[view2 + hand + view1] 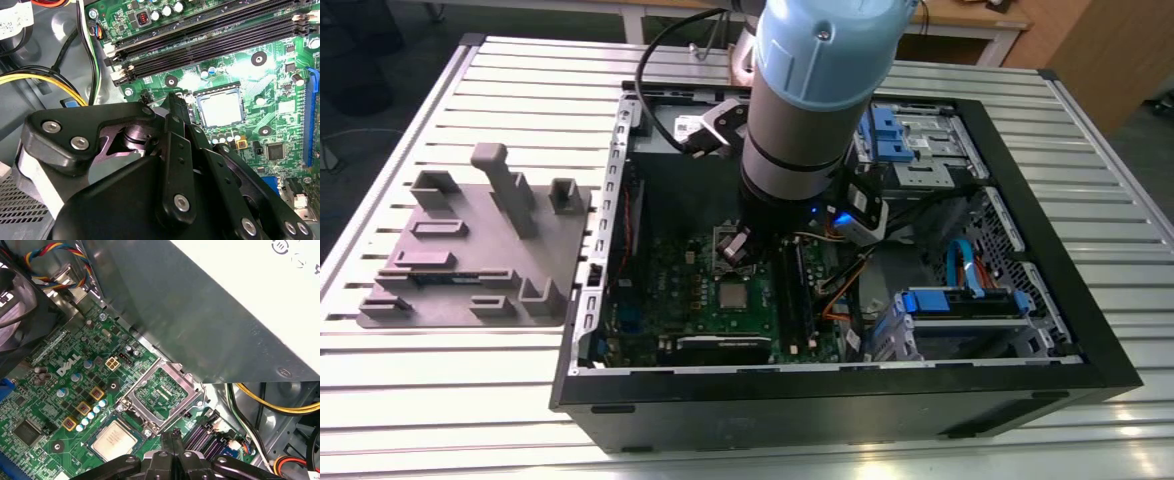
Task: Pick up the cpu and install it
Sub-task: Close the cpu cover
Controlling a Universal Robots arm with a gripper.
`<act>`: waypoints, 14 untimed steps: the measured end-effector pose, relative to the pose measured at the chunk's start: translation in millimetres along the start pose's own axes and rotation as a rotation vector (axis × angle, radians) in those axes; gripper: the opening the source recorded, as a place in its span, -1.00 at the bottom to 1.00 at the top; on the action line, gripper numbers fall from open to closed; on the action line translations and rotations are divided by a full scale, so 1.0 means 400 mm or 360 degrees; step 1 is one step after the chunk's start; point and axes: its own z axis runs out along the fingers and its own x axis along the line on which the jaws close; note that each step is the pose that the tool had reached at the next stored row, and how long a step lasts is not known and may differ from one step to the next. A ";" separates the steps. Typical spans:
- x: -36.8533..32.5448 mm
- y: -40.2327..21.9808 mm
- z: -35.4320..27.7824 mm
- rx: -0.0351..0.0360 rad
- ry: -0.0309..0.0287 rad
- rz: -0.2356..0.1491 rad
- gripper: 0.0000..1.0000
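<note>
- We see the end effector [172, 434] with its fingers pressed together, gripping nothing. Its tips hang just beside the open socket frame [161, 397], and we cannot tell whether they touch it.
- The cpu [114, 440] lies flat in its socket on the motherboard [45, 405], dull silver top up. It sits next to the frame and apart from the tips.
- Around it we note memory slots [210, 35], a big grey box [225, 315] close by the frame, and yellow cables [272, 402]. All of it is inside the case [1067, 330] on the worktop [454, 400].
</note>
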 end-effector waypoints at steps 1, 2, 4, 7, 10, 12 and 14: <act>0.000 0.000 0.000 0.0000 0.00000 0.0000 -0.80; 0.000 0.000 0.000 0.0000 -0.00001 0.0000 -0.80; 0.000 0.000 0.000 0.0000 0.00000 0.0000 -0.80; 0.000 0.000 0.000 0.0000 0.00000 0.0000 -0.80; 0.000 0.000 0.000 -0.0008 -0.00072 0.0000 -0.80; 0.000 -0.001 0.000 -0.0051 -0.00443 0.0000 -0.80; -0.003 -0.004 0.002 -0.0074 -0.00631 0.0000 -0.80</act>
